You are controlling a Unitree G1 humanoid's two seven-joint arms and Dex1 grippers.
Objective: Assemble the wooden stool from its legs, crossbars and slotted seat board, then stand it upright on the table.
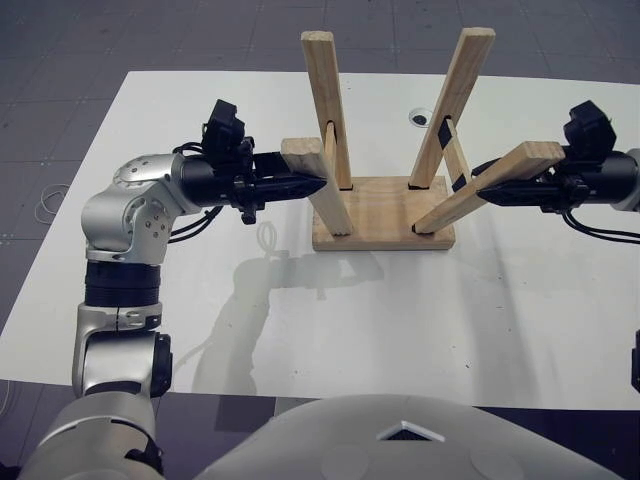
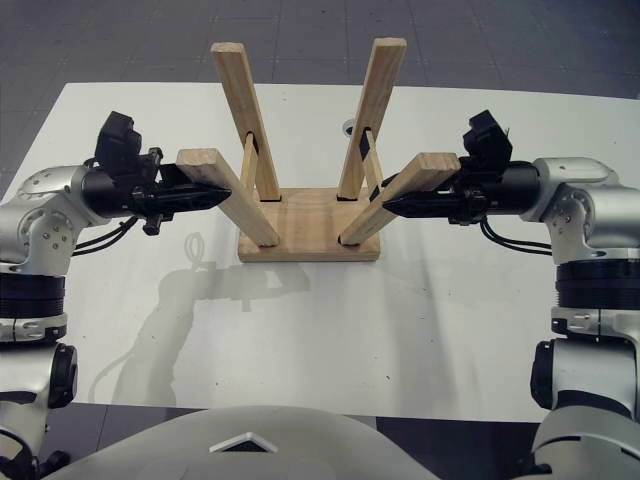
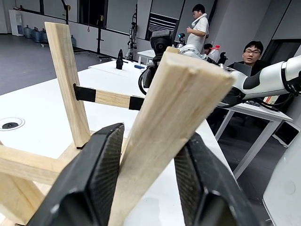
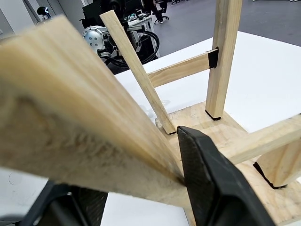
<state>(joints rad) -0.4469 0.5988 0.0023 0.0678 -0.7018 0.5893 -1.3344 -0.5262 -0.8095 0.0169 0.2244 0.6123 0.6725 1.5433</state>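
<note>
White table (image 1: 300, 330); upturned stool (image 1: 330, 110) stood mid-table, seat board (image 1: 385, 215) flat down, legs pointing up. Beside it, left gripper (image 1: 320, 185) clamped near left leg (image 1: 335, 210); right gripper (image 1: 483, 193) clamped near right leg (image 1: 450, 208).

Shows seat board (image 2: 308, 235) flat on white table (image 2: 420, 330), 4 legs splayed upward. Grips near-left leg (image 2: 252, 218) w/ left gripper (image 2: 218, 196), near-right leg (image 2: 432, 168) w/ right gripper (image 2: 392, 206), jaws closed on both.
</note>
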